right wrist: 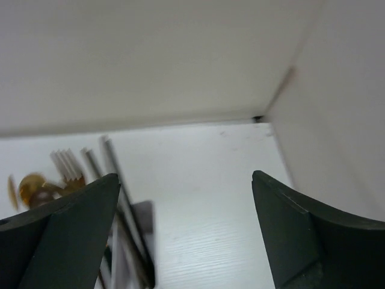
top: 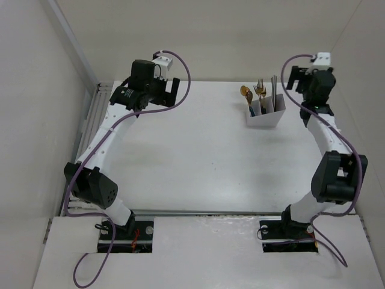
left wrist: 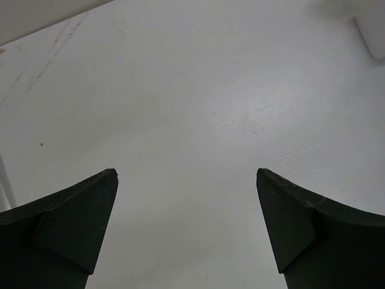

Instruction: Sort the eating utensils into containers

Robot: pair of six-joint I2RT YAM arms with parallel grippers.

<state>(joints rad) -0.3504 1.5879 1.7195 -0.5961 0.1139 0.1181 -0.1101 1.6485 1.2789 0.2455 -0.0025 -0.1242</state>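
A small white box stands at the back right of the table. Gold spoons, gold forks and silver-grey chopsticks stand upright in it. My right gripper is open and empty, raised just right of the box. In the right wrist view the chopsticks, a fork head and a spoon head show at the left, beside my left finger. My left gripper is open and empty at the back left; its wrist view shows only bare table between the fingers.
White walls close in the table at the back and both sides. A corner of the box shows at the top right of the left wrist view. Purple cables loop off both arms. A metal rail runs along the table's left edge.
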